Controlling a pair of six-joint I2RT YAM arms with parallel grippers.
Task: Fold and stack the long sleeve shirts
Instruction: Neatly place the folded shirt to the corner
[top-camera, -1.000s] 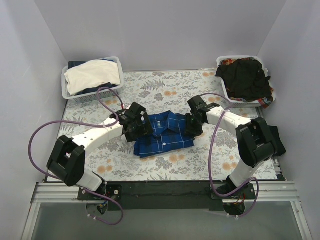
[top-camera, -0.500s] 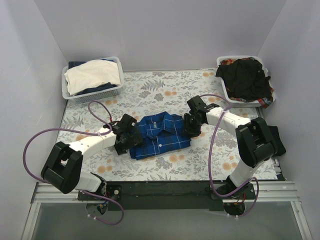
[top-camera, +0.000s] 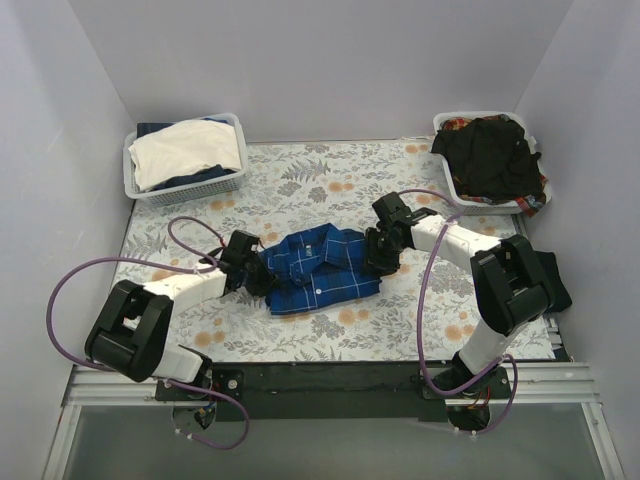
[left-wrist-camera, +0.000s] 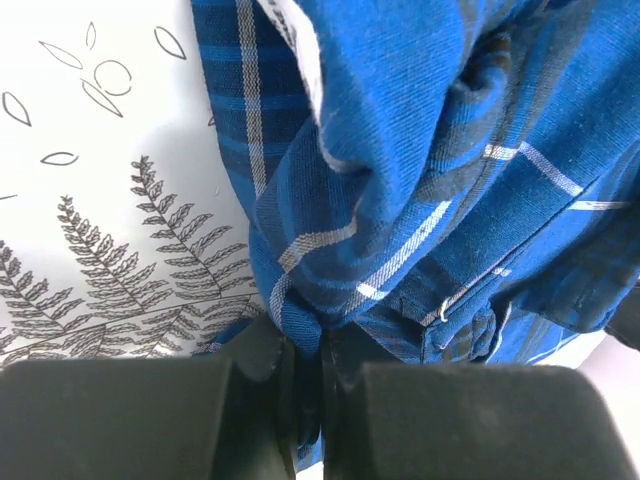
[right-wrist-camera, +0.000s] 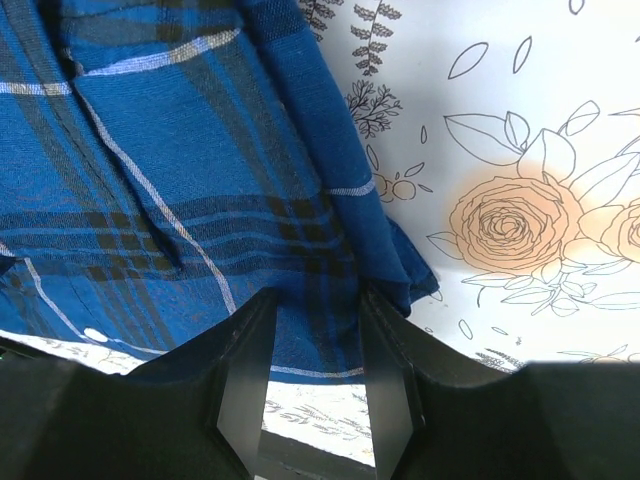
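The royal-blue plaid long sleeve shirt (top-camera: 322, 268) lies folded in the middle of the flowered table. My left gripper (top-camera: 256, 274) is at its left edge, shut on a fold of the plaid cloth (left-wrist-camera: 300, 300); the fold disappears between my left gripper's (left-wrist-camera: 308, 352) jaws. My right gripper (top-camera: 377, 260) stands over the shirt's right edge, jaws apart. In the right wrist view the plaid cloth (right-wrist-camera: 190, 190) lies under and between the open fingers of my right gripper (right-wrist-camera: 315, 335). A black long sleeve shirt (top-camera: 490, 155) lies crumpled in the back-right basket.
A white lattice basket (top-camera: 182, 190) at the back left holds a white cloth (top-camera: 186, 150) over darker fabric. The other white basket (top-camera: 441, 124) stands at the back right. Purple cables loop beside both arms. Grey walls close in on three sides.
My left gripper came down at the shirt's left edge and shut on the cloth. The right gripper shifted only slightly.
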